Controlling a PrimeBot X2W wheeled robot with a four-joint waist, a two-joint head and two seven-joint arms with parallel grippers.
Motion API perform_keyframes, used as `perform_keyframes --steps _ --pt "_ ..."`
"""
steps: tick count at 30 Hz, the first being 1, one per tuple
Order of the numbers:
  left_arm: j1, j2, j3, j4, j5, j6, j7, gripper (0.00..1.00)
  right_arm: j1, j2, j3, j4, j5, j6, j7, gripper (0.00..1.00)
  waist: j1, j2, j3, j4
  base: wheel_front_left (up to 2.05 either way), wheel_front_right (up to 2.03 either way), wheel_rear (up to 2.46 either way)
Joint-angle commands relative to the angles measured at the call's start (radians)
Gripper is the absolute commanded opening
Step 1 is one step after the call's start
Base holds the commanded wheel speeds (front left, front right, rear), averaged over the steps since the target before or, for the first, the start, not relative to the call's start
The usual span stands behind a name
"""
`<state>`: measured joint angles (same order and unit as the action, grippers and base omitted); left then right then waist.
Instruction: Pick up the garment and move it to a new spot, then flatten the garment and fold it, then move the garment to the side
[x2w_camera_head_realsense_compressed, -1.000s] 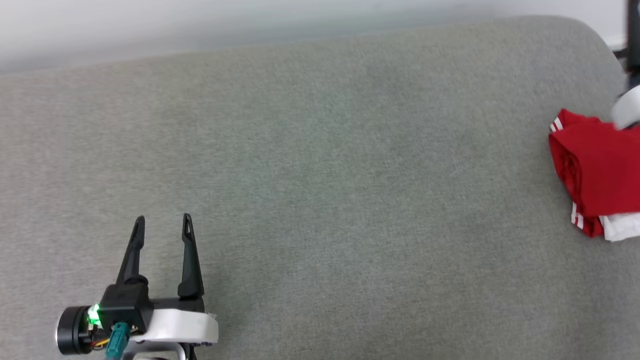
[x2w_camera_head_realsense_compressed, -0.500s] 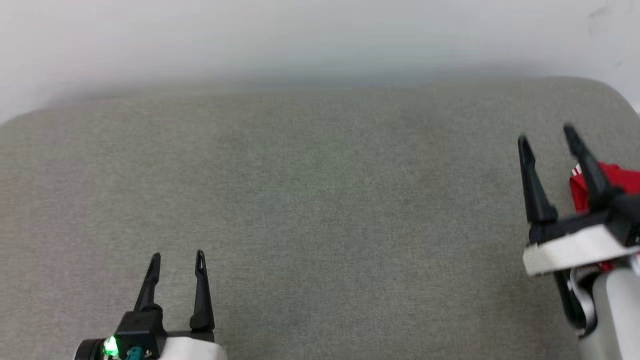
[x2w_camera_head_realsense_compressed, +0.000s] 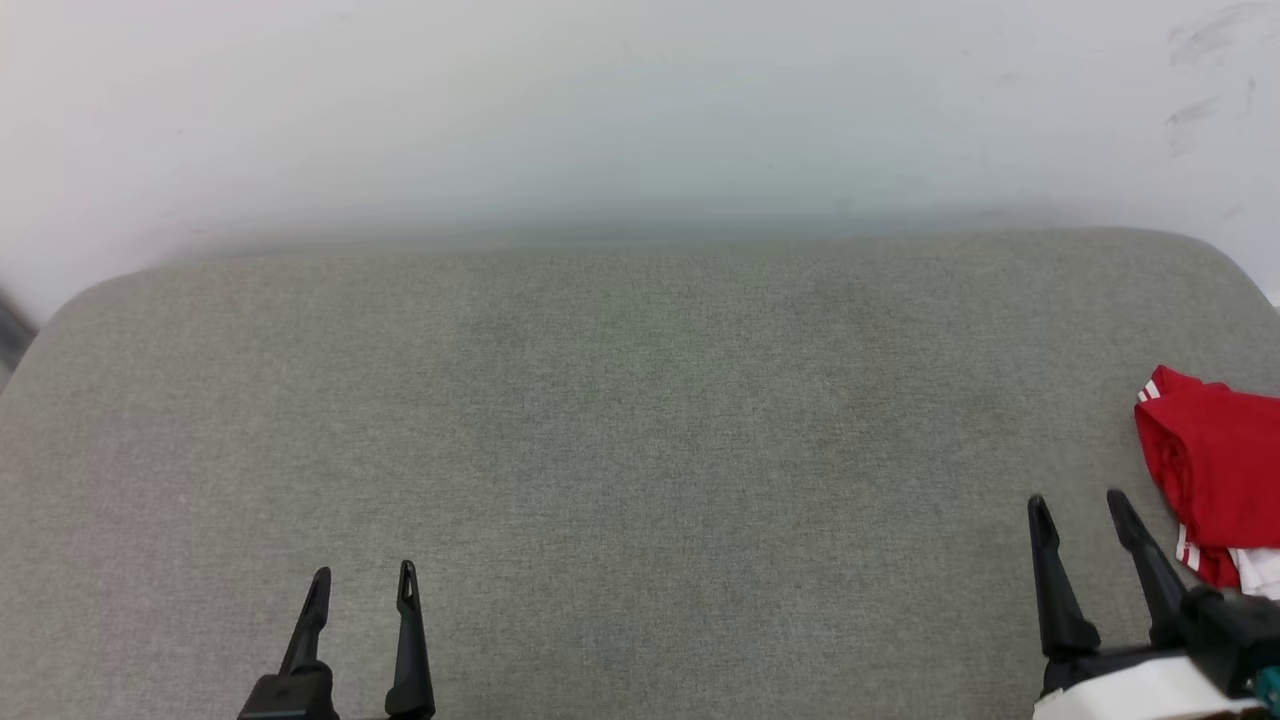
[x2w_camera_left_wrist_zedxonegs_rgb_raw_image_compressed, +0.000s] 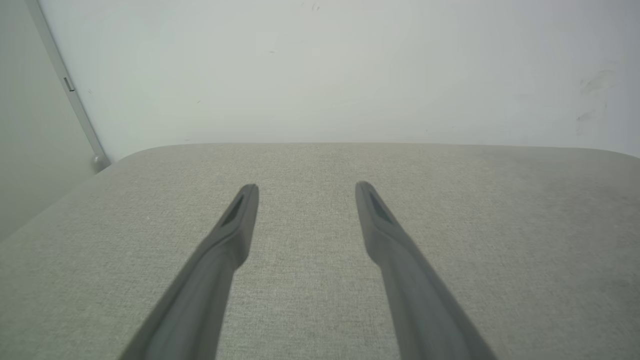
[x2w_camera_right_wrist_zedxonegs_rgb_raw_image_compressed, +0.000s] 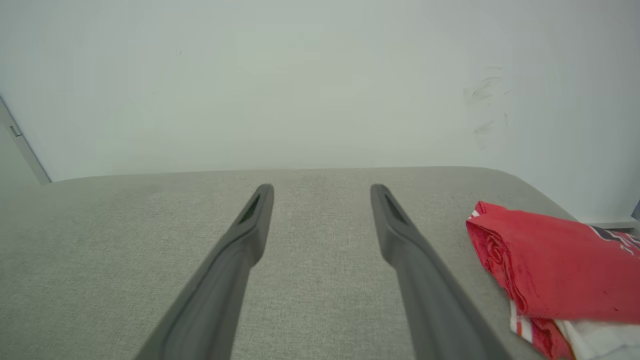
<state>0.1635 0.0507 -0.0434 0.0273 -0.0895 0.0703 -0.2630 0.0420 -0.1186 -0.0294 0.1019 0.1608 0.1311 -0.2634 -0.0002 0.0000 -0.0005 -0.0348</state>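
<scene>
At the right edge of the grey fabric-covered worktop (x2w_camera_head_realsense_compressed: 640, 400), the garment (x2w_camera_head_realsense_compressed: 1215, 470) (x2w_camera_right_wrist_zedxonegs_rgb_raw_image_compressed: 550, 270) lies folded, red over white. The right pincer (x2w_camera_head_realsense_compressed: 1076, 500) (x2w_camera_right_wrist_zedxonegs_rgb_raw_image_compressed: 321, 189), spread and empty, stands just beside it, apart. The left pincer (x2w_camera_head_realsense_compressed: 363, 571) (x2w_camera_left_wrist_zedxonegs_rgb_raw_image_compressed: 306, 186), likewise spread, is well apart near the front edge.

Red garment (x2w_camera_head_realsense_compressed: 1215, 455) folded; far right
</scene>
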Motion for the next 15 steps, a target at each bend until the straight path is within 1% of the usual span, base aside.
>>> perform_keyframes --steps 1,10,15 --pt "0.018 -0.001 0.002 -0.007 0.000 0.000 -0.002 1.00 0.040 0.017 -0.008 -0.012 0.009 -0.001 -0.001 1.00 0.0002 0.0000 -0.009 -0.002 0.00 0.00 0.00" --pt "0.036 -0.001 0.008 -0.013 0.009 -0.005 -0.002 1.00 0.106 0.047 -0.004 -0.031 0.002 -0.001 -0.001 1.00 0.0002 0.0000 -0.022 -0.008 0.00 0.00 0.00" --pt "0.031 -0.001 0.006 0.001 0.017 -0.007 -0.002 1.00 0.100 0.053 -0.004 -0.022 0.000 -0.001 -0.001 1.00 0.0002 0.0000 -0.020 -0.004 0.00 0.00 0.00"
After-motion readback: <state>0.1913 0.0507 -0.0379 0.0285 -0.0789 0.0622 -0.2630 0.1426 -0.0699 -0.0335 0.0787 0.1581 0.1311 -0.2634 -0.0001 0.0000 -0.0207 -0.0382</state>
